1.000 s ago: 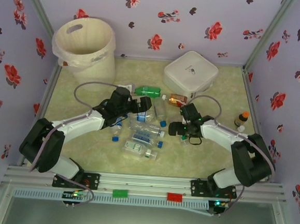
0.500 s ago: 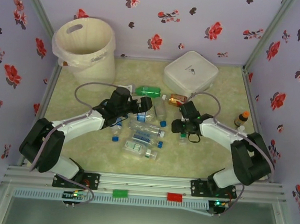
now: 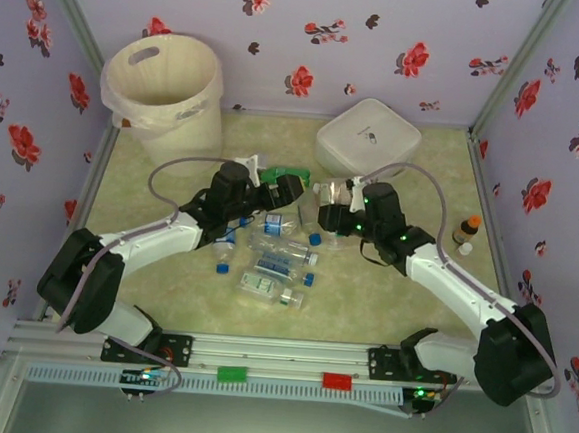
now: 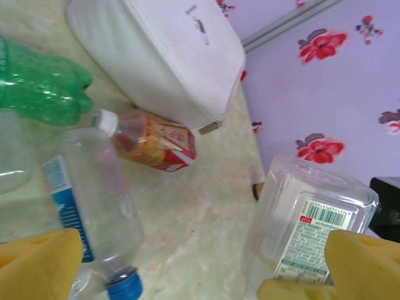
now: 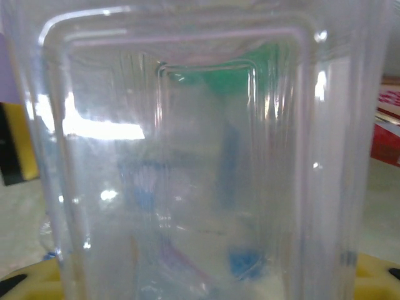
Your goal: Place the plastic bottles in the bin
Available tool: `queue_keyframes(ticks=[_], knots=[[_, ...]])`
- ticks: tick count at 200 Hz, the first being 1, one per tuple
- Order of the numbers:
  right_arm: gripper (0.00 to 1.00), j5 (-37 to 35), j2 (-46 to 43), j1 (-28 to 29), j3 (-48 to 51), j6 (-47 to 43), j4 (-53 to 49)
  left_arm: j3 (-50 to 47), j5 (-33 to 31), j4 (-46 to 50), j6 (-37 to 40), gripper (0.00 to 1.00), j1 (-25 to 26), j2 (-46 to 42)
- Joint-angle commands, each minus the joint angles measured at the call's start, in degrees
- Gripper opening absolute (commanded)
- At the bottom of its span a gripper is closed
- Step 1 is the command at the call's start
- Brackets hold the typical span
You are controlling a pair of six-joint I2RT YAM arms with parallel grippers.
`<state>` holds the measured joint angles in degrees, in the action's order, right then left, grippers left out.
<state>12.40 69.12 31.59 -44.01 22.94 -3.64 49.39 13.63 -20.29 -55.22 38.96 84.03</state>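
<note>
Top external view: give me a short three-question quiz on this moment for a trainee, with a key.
1. True or false: the bin stands upright at the back, to the left of the white box.
2. What is the right hand holding? A. a clear bottle B. a green bottle C. a brown bottle
3. Fill in: the jaws of the left hand are ____.

Key: 1 true; 2 A; 3 open.

High rear overview, both wrist cameras near clear bottle point(image 5: 187, 156)
</note>
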Motion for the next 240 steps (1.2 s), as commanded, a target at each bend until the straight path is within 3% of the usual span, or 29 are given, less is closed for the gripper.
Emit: queue_keyframes(ticks=[1, 93, 135, 188, 216, 240], knots=[[0.52, 3.83, 0.80, 1.30, -0.08, 1.84, 6.43, 2.07, 1.84, -4.40, -2.27, 1.00, 1.02, -1.50], [0.52, 2.23, 5.28, 5.94, -3.76, 0.91, 8.11, 6.30, 3.47, -1.15, -0.18, 0.99, 2.34, 1.93], [0.53, 3.39, 6.44, 5.94, -5.12, 0.42, 8.07, 6.34, 3.88, 3.47, 2.10, 0.91, 2.83, 2.47], [0.53, 3.40, 5.98, 6.55, -4.77, 0.89, 9.80, 6.79, 3.94, 1.66, 2.13, 0.82, 3.06, 4.81], [0.54, 3.20, 6.11, 7.07, -4.86, 1.22, 9.55, 8.24, 4.39, 2.09, 3.17, 0.73, 3.12, 5.88], [0.55, 2.13, 5.50, 7.52, -4.53, 1.27, 9.23, 9.04, 4.56, 2.19, 3.71, 0.54, 3.21, 6.32]])
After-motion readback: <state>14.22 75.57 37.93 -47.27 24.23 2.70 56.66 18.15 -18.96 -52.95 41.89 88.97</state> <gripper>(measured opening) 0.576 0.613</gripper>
